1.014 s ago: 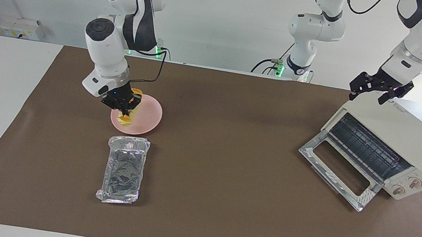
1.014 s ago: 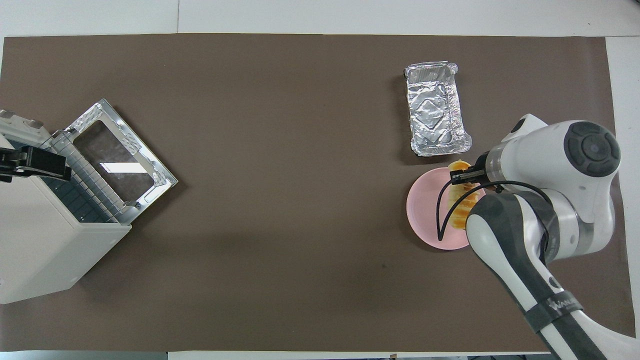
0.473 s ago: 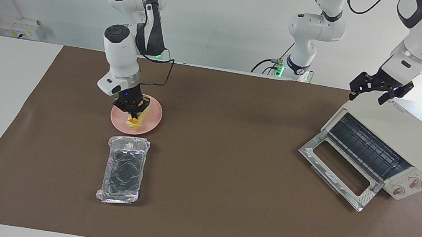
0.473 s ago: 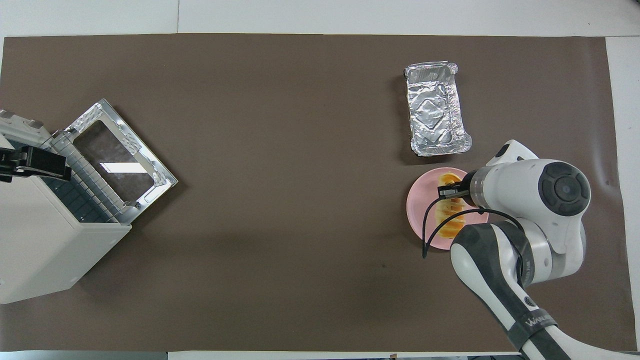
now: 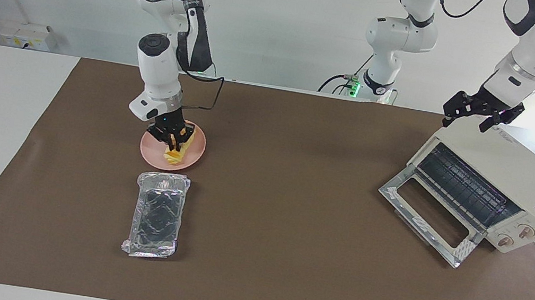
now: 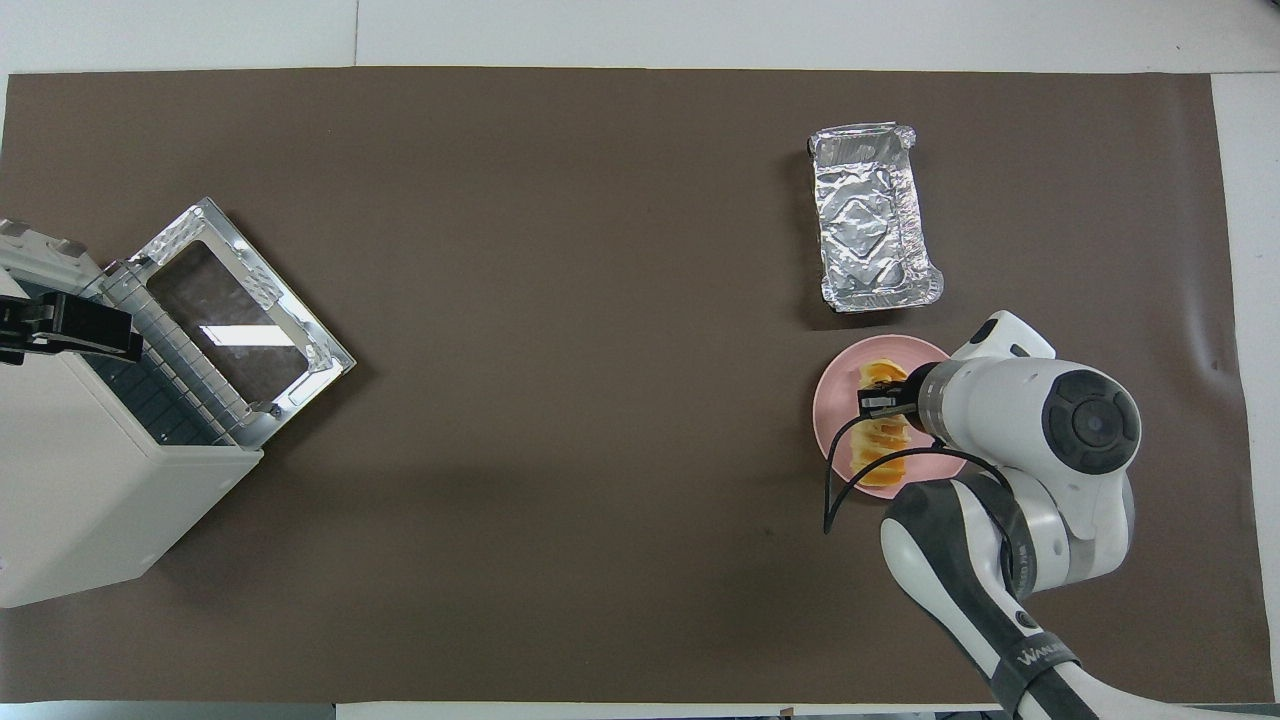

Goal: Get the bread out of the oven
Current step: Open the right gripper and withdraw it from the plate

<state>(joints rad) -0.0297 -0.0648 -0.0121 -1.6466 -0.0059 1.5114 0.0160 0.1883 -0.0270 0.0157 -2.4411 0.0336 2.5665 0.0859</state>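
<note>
Right gripper (image 5: 172, 139) hangs low over the pink plate (image 5: 196, 148) in the facing view, right down on the bread (image 5: 174, 155). From where I stand I cannot tell whether it is pinching the loaf or has let go. The bread lies on the plate under it, its long axis running from the robots' end out toward the foil tray (image 5: 157, 216), slightly slanted. The tray sits just beside the plate, farther from the robots than this gripper.

Well apart from it, at the left arm's end of the table, stands the oven (image 5: 511, 167) with its door (image 5: 428, 218) dropped open. A small red mark on its side panel by the knobs is too small to read. Over the oven's top, at the edge nearer the robots, the left gripper (image 5: 482, 115) waits with its fingers spread, holding nothing.

From overhead, the right gripper (image 6: 872, 403) covers the middle of the bread (image 6: 882, 440). An orange end of the loaf shows on each side of it, one toward the foil tray (image 6: 875, 235) and one toward the robots. Both lie within the rim of the plate (image 6: 835, 410). White lettering on the right arm's dark strap starts "WAN"; the rest I cannot make out. The left gripper (image 6: 60, 325) shows as a dark bar above the oven (image 6: 80, 500), whose door (image 6: 230, 320) lies flat, glass up.
</note>
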